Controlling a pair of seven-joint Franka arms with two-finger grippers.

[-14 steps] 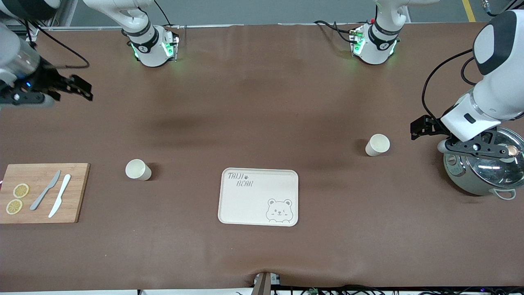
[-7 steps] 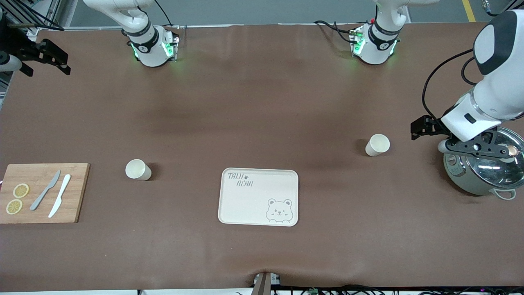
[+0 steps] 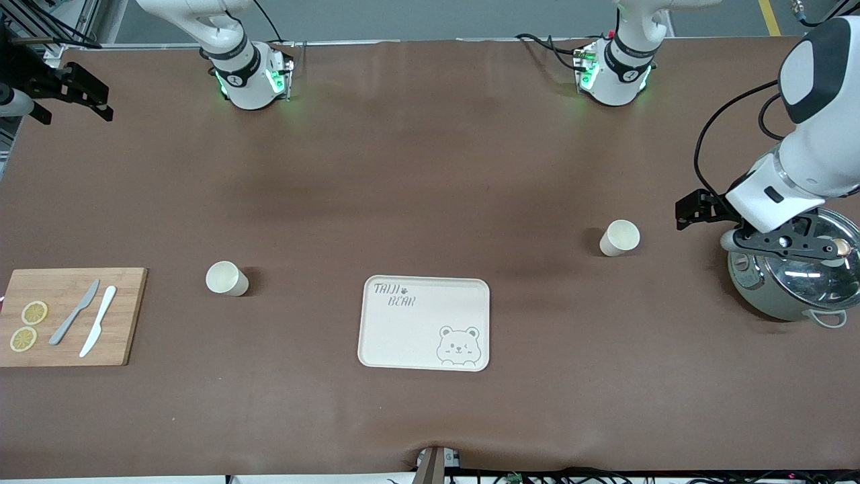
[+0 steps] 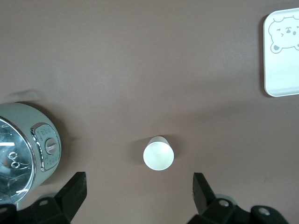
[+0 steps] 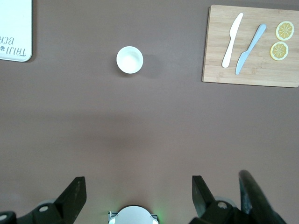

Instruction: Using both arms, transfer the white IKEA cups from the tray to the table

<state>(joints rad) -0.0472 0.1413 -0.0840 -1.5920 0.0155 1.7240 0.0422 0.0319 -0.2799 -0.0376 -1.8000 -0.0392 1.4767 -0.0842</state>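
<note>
Two white cups stand upright on the brown table, one on each side of the bear tray (image 3: 424, 336). One cup (image 3: 226, 278) (image 5: 129, 59) is toward the right arm's end. The other cup (image 3: 619, 237) (image 4: 159, 154) is toward the left arm's end. My left gripper (image 3: 700, 207) (image 4: 139, 179) hangs open and empty over the table between that cup and the pot. My right gripper (image 3: 67, 99) (image 5: 139, 184) is open and empty, high over the table's edge at the right arm's end, well away from its cup.
A grey-green pot with a glass lid (image 3: 796, 282) (image 4: 21, 149) sits under the left arm's wrist. A wooden board (image 3: 70, 316) (image 5: 252, 65) with two knives and lemon slices lies at the right arm's end. The arm bases (image 3: 248, 77) stand along the table's back edge.
The right gripper has swung up and away from the table's middle toward the corner at its end, then held still. The left arm has barely shifted. Cups have not moved.
</note>
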